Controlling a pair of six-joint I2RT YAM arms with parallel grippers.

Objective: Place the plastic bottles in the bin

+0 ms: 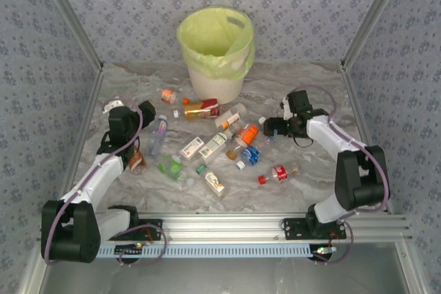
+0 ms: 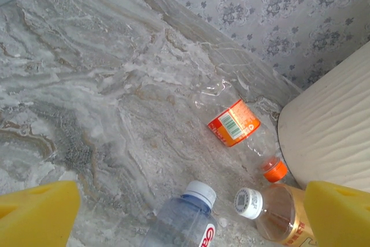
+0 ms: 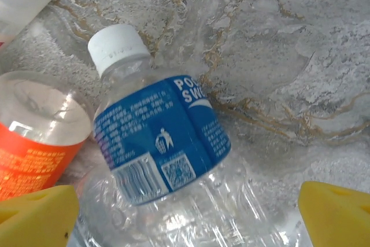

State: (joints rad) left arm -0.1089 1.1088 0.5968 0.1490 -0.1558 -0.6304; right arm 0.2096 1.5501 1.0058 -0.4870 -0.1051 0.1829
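Note:
The bin stands at the back centre, white with a yellow-green bag; its ribbed wall shows in the left wrist view. Several plastic bottles lie scattered in front of it. My left gripper is open well above the table, with a bluish white-capped bottle lower down ahead of it. Beyond it lie an orange-labelled clear bottle and an amber white-capped bottle. My right gripper is open, its yellow fingers on either side of a clear blue-labelled bottle lying on the table.
An orange-labelled bottle touches the blue-labelled one on its left. More bottles lie mid-table, including a red-capped one and a green one. Patterned walls close in the marble table; a metal rail runs along the front.

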